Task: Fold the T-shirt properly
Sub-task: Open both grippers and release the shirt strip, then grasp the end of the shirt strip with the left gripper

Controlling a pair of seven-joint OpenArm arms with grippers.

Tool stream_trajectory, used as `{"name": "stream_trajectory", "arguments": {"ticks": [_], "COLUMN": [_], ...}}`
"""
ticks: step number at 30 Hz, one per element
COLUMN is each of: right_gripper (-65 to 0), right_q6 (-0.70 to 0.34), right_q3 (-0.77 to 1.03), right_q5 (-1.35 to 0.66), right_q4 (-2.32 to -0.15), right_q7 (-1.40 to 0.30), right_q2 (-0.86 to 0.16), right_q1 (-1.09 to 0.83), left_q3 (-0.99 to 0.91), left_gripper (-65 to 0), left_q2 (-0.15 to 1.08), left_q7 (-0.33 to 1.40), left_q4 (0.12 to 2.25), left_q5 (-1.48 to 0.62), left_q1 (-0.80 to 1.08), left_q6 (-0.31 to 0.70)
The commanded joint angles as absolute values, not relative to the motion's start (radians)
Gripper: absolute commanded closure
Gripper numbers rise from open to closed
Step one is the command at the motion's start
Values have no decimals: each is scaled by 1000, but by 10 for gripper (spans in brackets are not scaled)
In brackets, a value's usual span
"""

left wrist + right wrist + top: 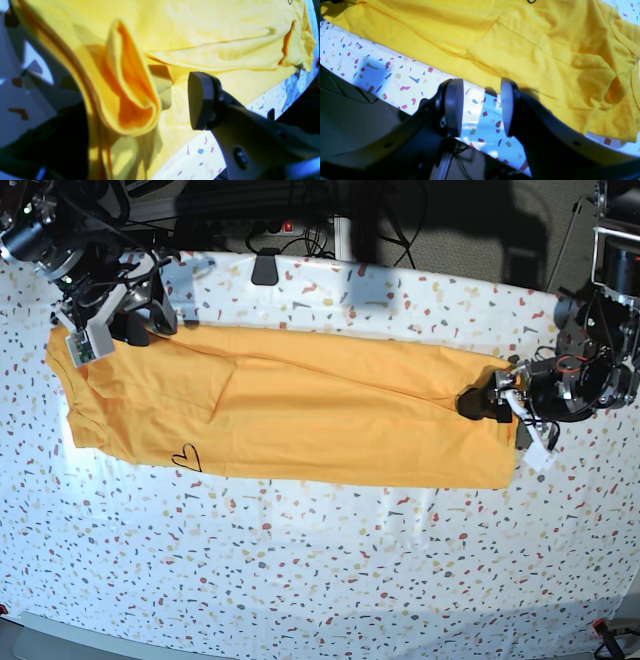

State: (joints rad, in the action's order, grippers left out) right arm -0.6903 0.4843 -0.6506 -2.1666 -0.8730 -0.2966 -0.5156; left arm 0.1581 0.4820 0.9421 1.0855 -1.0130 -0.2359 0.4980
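The mustard-yellow T-shirt [330, 420] lies across the table as a long band folded lengthwise, with its small black heart outline [186, 456] near the front left. My left gripper [478, 402] is at the shirt's right end. In the left wrist view it [140, 103] is open; a raised loop of shirt [130, 87] stands between the jaws, apart from the visible finger [202, 100]. The other finger is hidden behind cloth. My right gripper [140, 328] is at the shirt's back left corner. In the right wrist view it [480, 107] is open and empty, just off the shirt's [520, 37] edge.
The table [330, 570] is white with coloured speckles. Its edge runs right under my right gripper [402, 100], with dark floor beyond. A black clamp [265, 268] and cables with a power strip [290, 225] sit at the table's back edge.
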Motion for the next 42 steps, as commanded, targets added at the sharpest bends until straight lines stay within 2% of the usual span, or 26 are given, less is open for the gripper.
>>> {"name": "stream_trajectory", "arguments": {"ticks": [1, 8, 10, 14, 23, 33, 37, 42], "right_gripper": [-248, -248, -248, -248, -248, -248, -248, -248], "right_q6": [-698, -698, -698, -698, -698, -698, -698, -698], "right_q3": [490, 490, 490, 490, 490, 490, 490, 490], "right_q5": [-667, -666, -666, -667, -667, -666, -666, -667], "right_q4": [-2185, -2185, -2185, -2185, -2185, -2184, -2184, -2184], "right_q7": [-855, -855, -855, -858, -862, -854, -854, -854], "right_q2": [-307, -307, -307, -307, -307, -307, -304, -268], "right_q1": [-515, -515, -515, -515, -515, -510, -509, -509], "left_q3": [158, 158, 158, 158, 145, 145, 145, 151], "left_gripper": [-357, -339, -260, 0, 0, 0, 0, 0], "left_q2": [493, 483, 471, 445, 427, 412, 353, 220], "left_q7": [935, 868, 865, 865, 950, 977, 983, 1006], "left_q4": [1090, 1090, 1090, 1090, 1191, 1544, 1695, 1760], "left_q5": [-993, -929, -906, -860, -864, -762, -712, -695], "left_q1": [-252, -249, -250, -250, -250, -249, -226, -152], "left_q6": [491, 491, 491, 491, 491, 477, 411, 413]}}
